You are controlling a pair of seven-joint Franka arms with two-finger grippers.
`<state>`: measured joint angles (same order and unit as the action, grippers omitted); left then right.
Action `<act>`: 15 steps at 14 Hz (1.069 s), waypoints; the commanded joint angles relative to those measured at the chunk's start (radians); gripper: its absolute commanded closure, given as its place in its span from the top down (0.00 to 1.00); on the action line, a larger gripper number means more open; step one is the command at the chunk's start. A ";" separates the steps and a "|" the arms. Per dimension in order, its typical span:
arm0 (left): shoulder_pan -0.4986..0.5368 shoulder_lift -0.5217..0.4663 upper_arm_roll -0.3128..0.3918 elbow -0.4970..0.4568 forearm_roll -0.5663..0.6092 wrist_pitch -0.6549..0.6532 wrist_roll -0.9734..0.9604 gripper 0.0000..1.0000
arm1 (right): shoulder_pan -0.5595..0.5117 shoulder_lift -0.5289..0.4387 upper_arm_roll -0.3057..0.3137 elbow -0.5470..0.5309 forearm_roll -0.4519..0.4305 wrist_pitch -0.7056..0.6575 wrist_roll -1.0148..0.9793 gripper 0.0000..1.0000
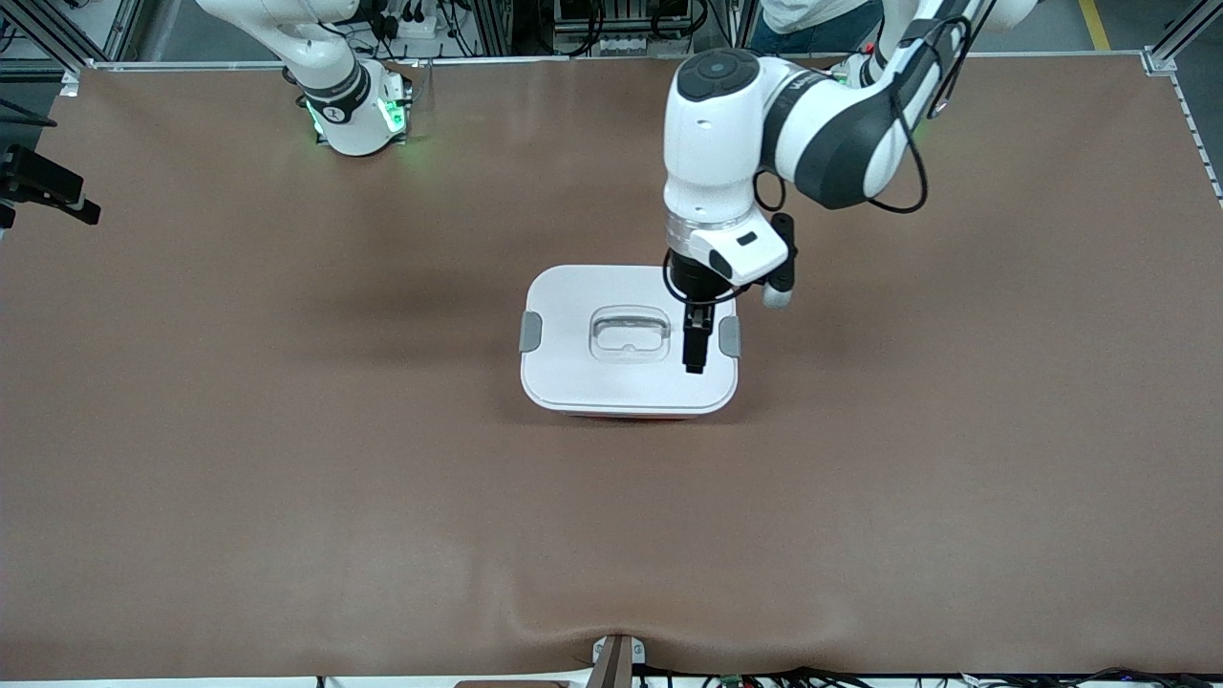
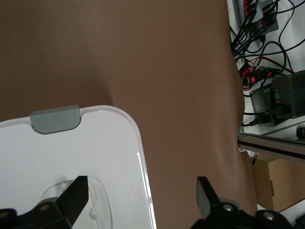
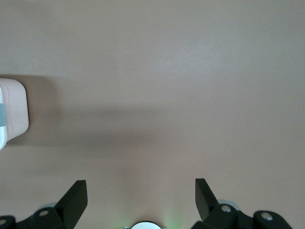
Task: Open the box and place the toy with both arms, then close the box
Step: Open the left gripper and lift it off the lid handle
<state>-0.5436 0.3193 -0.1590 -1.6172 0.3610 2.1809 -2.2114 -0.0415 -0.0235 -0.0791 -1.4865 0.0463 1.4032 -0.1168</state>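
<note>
The rounded rectangular plastic box with white lid and translucent pink-red base (image 1: pixel 621 377) sits closed at the middle of the brown table (image 1: pixel 287 478). The left gripper (image 1: pixel 696 346) hangs over the lid beside a grey side clip (image 1: pixel 729 336), fingers apart, empty. The right gripper (image 3: pixel 140 198) waits over bare table, fingers apart.

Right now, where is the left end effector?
In the front view, the open left end effector hangs over the box lid, between its handle and one grey clip.

i work in a robotics lab: aluminium framing (image 1: pixel 1170 43) at one o'clock, tangled cables (image 2: pixel 267 43), brown mat-covered table (image 1: pixel 287 430).
</note>
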 commanded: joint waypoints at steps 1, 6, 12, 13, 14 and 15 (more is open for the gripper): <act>0.074 -0.031 -0.011 -0.001 -0.051 -0.016 0.172 1.00 | -0.012 0.004 0.012 0.015 -0.017 -0.010 0.013 1.00; 0.181 -0.063 -0.011 -0.001 -0.106 -0.073 0.485 1.00 | -0.012 0.004 0.012 0.015 -0.016 -0.010 0.013 1.00; 0.284 -0.094 -0.013 0.005 -0.111 -0.102 0.816 1.00 | -0.015 0.004 0.012 0.015 -0.017 -0.010 0.014 1.00; 0.303 -0.095 -0.013 0.007 -0.122 -0.108 0.885 1.00 | -0.014 0.004 0.012 0.015 -0.017 -0.010 0.014 1.00; 0.327 -0.100 -0.013 0.008 -0.134 -0.121 0.957 1.00 | -0.014 0.004 0.012 0.015 -0.017 -0.010 0.014 1.00; 0.350 -0.101 -0.013 0.016 -0.143 -0.124 1.037 1.00 | -0.014 0.004 0.012 0.015 -0.017 -0.010 0.014 1.00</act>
<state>-0.2374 0.2386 -0.1612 -1.6089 0.2492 2.0864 -1.3057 -0.0415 -0.0235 -0.0793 -1.4865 0.0443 1.4032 -0.1166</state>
